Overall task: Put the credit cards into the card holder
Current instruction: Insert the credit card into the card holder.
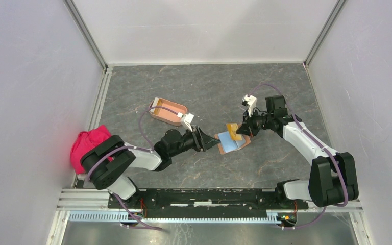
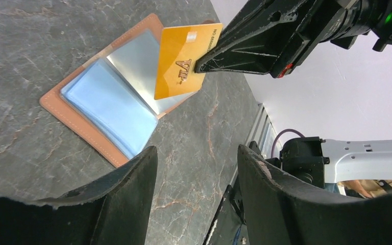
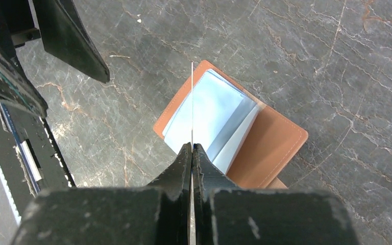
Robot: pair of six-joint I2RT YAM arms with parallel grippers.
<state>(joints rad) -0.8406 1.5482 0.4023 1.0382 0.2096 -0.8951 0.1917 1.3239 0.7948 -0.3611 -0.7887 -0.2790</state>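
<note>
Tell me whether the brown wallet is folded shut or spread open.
Spread open: the wallet lies flat with its clear plastic sleeves facing up, beneath the gold card pinched in the right gripper.

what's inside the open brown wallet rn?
Clear plastic sleeves, pale blue and glossy; whether a card sits in them can't be told. The orange card, pinched by the right gripper, stands over the wallet, hiding part of it.

So the wallet [image 1: 233,143] is boxed in: right end effector [image 1: 242,130] and card [image 2: 184,61] hang over it, left end effector [image 1: 215,143] blocks its left side.
</note>
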